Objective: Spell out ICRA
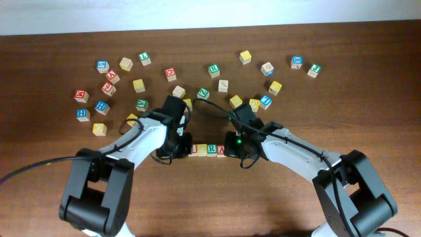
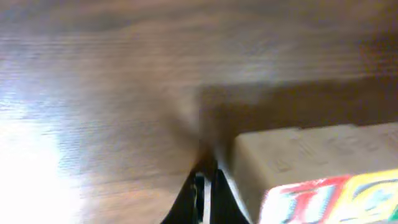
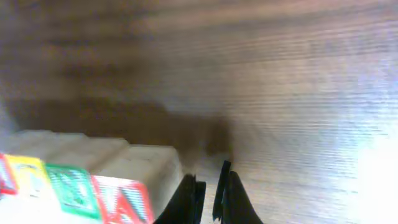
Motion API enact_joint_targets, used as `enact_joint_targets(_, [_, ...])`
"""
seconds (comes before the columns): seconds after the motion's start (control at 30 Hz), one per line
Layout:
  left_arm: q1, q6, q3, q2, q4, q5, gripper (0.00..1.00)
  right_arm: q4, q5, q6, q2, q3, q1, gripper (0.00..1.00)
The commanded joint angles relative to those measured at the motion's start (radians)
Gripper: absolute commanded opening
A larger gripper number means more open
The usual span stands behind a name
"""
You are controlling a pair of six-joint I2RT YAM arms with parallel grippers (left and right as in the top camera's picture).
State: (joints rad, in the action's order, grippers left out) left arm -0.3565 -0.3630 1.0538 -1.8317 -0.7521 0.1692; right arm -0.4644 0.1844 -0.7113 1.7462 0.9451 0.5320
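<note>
The ICRA row (image 1: 207,149) lies near the middle of the worktop (image 1: 276,204), toward the front edge, with its cubes touching. The left gripper (image 2: 207,194) stands just beside the I end and the right gripper (image 3: 210,198) just beside the A end. Both have fingers pressed nearly together, grasping nothing. Risk: an inward squeeze may buckle the row or twist a cube. A low sideways retreat may drag an end cube out of line.

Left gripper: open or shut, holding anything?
Shut, empty. In the left wrist view the left gripper has its fingers almost touching, nothing between them; the block row sits beside it, ungripped.
</note>
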Motion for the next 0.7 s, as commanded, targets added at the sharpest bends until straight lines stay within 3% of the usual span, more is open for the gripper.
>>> enact_joint_targets(0.0, [0.075, -0.01, 0.015, -0.024, -0.053, -0.038, 0.0, -0.101, -0.034, 0.08, -0.017, 0.055, -0.027, 0.04])
enact_joint_targets(0.1, [0.138, -0.01, 0.016, 0.04, -0.078, -0.039, 0.0, -0.311, -0.025, 0.095, -0.04, 0.143, -0.028, 0.04])
enact_joint_targets(0.2, [0.171, -0.011, 0.016, 0.041, -0.08, -0.082, 0.0, -0.371, 0.059, 0.158, -0.038, 0.151, -0.011, 0.04])
enact_joint_targets(0.33, [0.246, -0.056, 0.016, 0.041, -0.072, -0.09, 0.0, -0.315, 0.043, 0.138, -0.037, 0.151, 0.074, 0.04])
enact_joint_targets(0.4, [0.285, -0.055, 0.014, 0.04, -0.078, -0.09, 0.0, -0.312, -0.092, 0.014, -0.017, 0.151, 0.138, 0.04])
enact_joint_targets(0.67, [0.315, -0.055, 0.014, 0.04, -0.071, -0.091, 0.07, -0.229, -0.084, 0.014, 0.091, 0.151, 0.157, 0.04])
